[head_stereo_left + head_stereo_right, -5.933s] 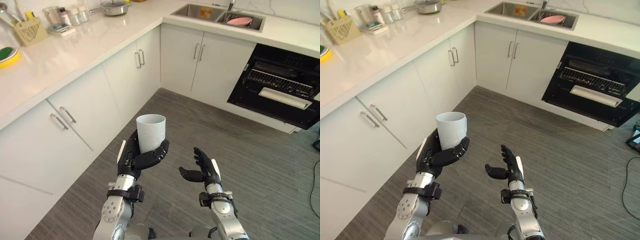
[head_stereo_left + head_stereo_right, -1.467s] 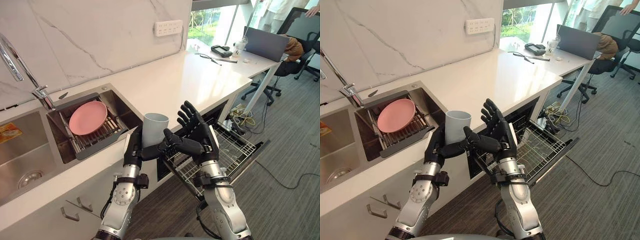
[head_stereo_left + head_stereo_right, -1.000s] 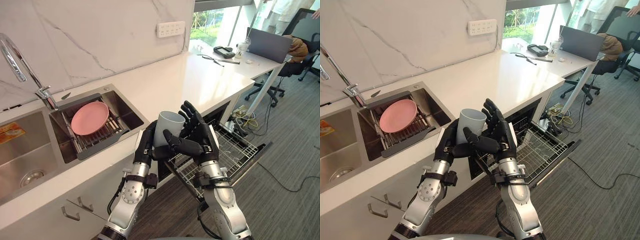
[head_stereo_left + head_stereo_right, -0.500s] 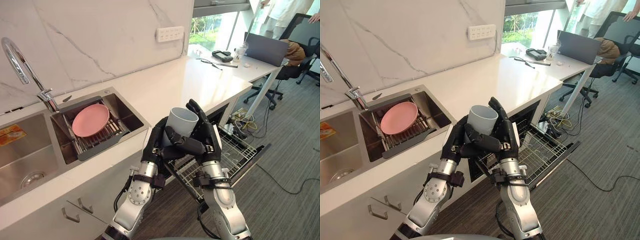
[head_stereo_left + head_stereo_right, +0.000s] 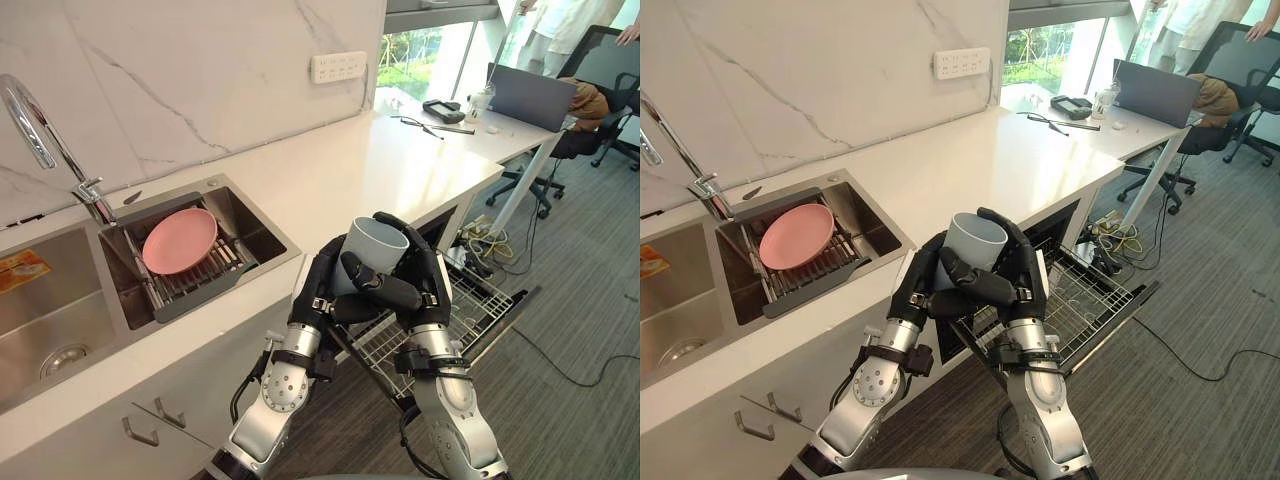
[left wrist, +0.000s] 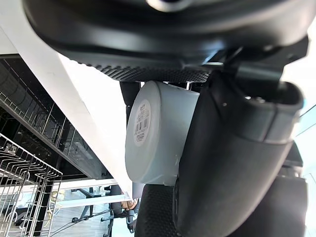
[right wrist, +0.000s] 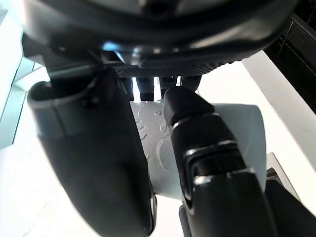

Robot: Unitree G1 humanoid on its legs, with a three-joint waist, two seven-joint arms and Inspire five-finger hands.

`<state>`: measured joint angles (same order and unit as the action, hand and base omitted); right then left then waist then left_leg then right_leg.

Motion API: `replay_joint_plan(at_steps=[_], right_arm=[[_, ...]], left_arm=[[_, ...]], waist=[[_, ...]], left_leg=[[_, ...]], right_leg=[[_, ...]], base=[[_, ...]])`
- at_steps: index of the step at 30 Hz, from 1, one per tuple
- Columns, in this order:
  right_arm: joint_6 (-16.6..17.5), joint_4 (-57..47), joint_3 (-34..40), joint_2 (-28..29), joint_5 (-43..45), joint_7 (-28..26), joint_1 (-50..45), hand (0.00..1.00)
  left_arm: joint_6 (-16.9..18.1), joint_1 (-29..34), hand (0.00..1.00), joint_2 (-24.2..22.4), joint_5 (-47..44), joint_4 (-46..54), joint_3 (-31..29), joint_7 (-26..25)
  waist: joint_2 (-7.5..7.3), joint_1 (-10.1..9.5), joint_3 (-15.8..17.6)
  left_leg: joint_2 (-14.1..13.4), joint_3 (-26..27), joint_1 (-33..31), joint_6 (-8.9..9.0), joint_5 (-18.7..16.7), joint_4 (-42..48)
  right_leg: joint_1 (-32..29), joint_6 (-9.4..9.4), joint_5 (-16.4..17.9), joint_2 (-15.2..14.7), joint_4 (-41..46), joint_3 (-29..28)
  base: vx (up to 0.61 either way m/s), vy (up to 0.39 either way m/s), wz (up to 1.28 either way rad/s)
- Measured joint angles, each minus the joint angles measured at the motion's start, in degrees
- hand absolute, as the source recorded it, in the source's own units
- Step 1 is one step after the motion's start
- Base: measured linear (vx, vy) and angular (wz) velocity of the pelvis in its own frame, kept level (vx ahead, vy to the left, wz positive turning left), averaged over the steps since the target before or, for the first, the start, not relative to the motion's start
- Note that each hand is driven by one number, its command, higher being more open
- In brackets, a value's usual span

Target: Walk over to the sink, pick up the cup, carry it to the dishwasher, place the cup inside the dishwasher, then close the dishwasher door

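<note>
a white marble wall with grey veins (image 5: 200, 80) backs a long white stone surface (image 5: 340, 170) over white cabinet doors (image 5: 80, 450). grey wood-plank floor (image 5: 590, 400) spreads right; daylight enters through a far window (image 5: 415, 50).

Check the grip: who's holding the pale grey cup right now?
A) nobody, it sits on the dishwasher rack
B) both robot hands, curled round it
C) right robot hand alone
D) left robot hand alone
B: the left robot hand and the right robot hand both curl round the pale grey cup, one on each side, and hold it in the air clear of the pulled-out wire dishwasher rack.
</note>
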<state>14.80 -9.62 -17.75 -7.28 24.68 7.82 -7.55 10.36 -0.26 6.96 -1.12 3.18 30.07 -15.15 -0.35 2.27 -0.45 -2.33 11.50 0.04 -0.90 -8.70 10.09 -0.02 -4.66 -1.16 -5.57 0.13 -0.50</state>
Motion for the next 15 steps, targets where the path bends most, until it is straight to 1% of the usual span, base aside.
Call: replay_joint_plan(at_steps=[5, 6, 11, 14, 15], right_arm=[[0.5, 0.0, 0.0, 0.0, 0.3, 0.0, 0.0, 0.30], [0.5, 0.0, 0.0, 0.0, 0.3, 0.0, 0.0, 0.30], [0.3, 0.0, 1.0, 0.2, 0.4, 0.0, 0.0, 0.30], [-0.3, -0.1, 2.1, 0.5, -0.7, -0.2, 0.1, 0.30], [-0.7, -0.1, 3.4, 1.0, -2.5, -0.2, 0.1, 0.30]], left_arm=[[0.0, -0.6, 0.30, 0.5, 0.0, 0.0, 0.2, 0.0], [0.0, -0.7, 0.90, 0.6, 0.0, 0.0, 0.2, 0.0], [0.0, -0.8, 0.90, 0.7, 0.0, 0.0, 0.7, 0.1], [0.0, -0.8, 0.90, 0.7, 0.0, 0.2, 0.8, 0.5], [0.0, -0.8, 0.90, 0.7, 0.0, 0.9, 1.0, 1.0]], waist=[[-0.16, 0.00, -0.3], [-0.20, 0.00, -0.3], [-0.44, -0.02, -0.5], [-0.46, -0.02, -0.5], [-0.47, -0.04, -0.5]], left_leg=[[0.0, 0.0, 0.0, 0.02, 0.0, 0.0], [0.0, 0.0, 0.0, 0.06, 0.0, 0.0], [0.0, 0.0, 0.0, 0.07, 0.0, 0.0], [0.0, 0.0, 0.0, 0.07, 0.0, 0.0], [0.0, 0.0, 0.0, 0.07, 0.0, 0.0]], right_leg=[[0.0, 0.01, 0.0, 0.0, 0.0, 0.0], [0.0, 0.01, 0.0, 0.0, 0.1, 0.0], [0.0, 0.01, 0.0, 0.0, 0.1, 0.0], [0.0, 0.01, 0.0, 0.0, 0.0, 0.0], [0.0, 0.00, 0.0, 0.0, 0.0, 0.0]], base=[[0.00, 0.000, 0.00], [0.00, 0.000, 0.00], [0.00, 0.000, 0.00], [0.00, 0.000, 0.00], [0.00, 0.000, 0.00]])
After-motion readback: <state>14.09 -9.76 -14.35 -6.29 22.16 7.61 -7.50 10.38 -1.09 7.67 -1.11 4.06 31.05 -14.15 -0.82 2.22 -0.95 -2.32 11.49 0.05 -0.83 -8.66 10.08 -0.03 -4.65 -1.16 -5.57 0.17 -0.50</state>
